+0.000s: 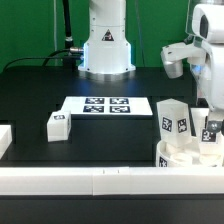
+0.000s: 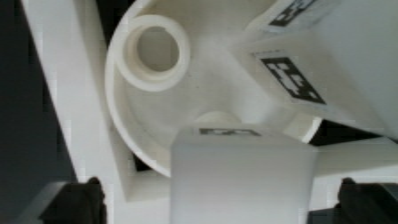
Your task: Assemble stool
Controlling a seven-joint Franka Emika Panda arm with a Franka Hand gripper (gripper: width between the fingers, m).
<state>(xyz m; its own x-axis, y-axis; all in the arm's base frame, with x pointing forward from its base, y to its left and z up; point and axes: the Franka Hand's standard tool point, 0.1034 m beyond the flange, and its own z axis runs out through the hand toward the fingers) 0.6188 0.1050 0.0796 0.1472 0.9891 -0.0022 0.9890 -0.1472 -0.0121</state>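
Observation:
The stool's round white seat lies at the exterior view's right, by the front rail. Two white legs stand in it: one tagged leg is free, the other leg stands under my gripper. A third leg lies loose on the table toward the left. In the wrist view the seat shows an empty round socket. A white leg stands between my dark fingertips. My gripper is open, with a gap on each side of that leg.
The marker board lies in the table's middle, before the robot base. A long white rail runs along the front edge. A short white block sits at the far left.

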